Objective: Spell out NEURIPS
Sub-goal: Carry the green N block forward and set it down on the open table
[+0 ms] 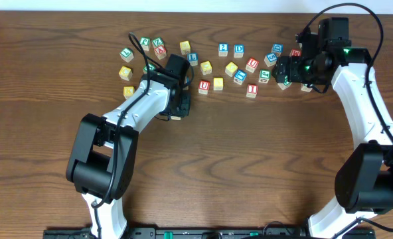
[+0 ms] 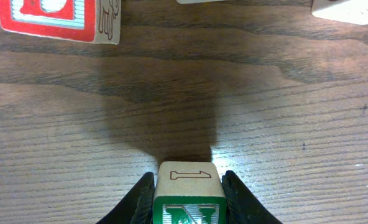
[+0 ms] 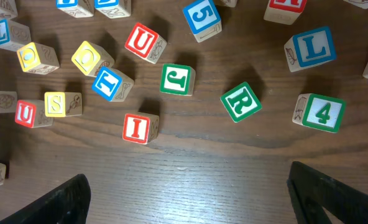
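My left gripper (image 2: pixel 188 177) is shut on a wooden cube (image 2: pixel 189 194) with a green N on the face towards the camera and an outlined 1 on top. The cube sits low over the bare wood. From overhead the left gripper (image 1: pixel 178 106) is just below the scattered cubes. My right gripper (image 3: pixel 187 175) hangs open over bare table, nothing between its fingers. Ahead of it lie a green R (image 3: pixel 240 101), a red I (image 3: pixel 136 128), a red U (image 3: pixel 140 41), a second red U (image 3: pixel 27 114) and a yellow S (image 3: pixel 56 104). The right gripper (image 1: pixel 286 72) is at the scatter's right end.
Other cubes lie among these: a green J (image 3: pixel 174 79), blue T (image 3: pixel 109 84), blue L (image 3: pixel 313 46), green 4 (image 3: pixel 322 112) and blue 5 (image 3: pixel 201 17). A red-faced cube (image 2: pixel 58 18) sits ahead of the left gripper. The scatter spans the table's far half (image 1: pixel 203 63).
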{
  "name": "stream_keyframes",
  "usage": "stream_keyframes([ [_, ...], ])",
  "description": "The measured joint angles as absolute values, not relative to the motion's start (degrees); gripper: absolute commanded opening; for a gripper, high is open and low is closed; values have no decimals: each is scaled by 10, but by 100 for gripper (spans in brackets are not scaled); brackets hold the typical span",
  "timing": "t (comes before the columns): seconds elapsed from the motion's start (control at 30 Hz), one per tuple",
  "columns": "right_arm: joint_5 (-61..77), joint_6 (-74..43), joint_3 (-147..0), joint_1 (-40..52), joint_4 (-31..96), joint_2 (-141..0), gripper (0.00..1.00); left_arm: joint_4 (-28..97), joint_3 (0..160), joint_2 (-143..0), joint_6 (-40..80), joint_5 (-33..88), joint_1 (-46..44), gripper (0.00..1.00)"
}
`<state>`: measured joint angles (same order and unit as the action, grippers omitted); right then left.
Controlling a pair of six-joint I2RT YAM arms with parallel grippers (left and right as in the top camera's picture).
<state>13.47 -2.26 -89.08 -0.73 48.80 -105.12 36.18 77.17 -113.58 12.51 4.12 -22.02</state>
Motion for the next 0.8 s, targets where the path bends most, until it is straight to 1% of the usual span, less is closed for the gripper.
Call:
stream_keyframes([
  [0.4, 135, -23, -891, -7, 488, -1051, 97, 364, 772, -1141, 150, 41, -220, 28],
  [0.53, 135, -23, -891, -7, 488, -1051, 97, 364, 772, -1141, 152, 41, -220, 34],
  [0.8, 135, -23, -891, -7, 488, -1051, 97, 365, 772, -1141, 152, 41, -220, 35],
])
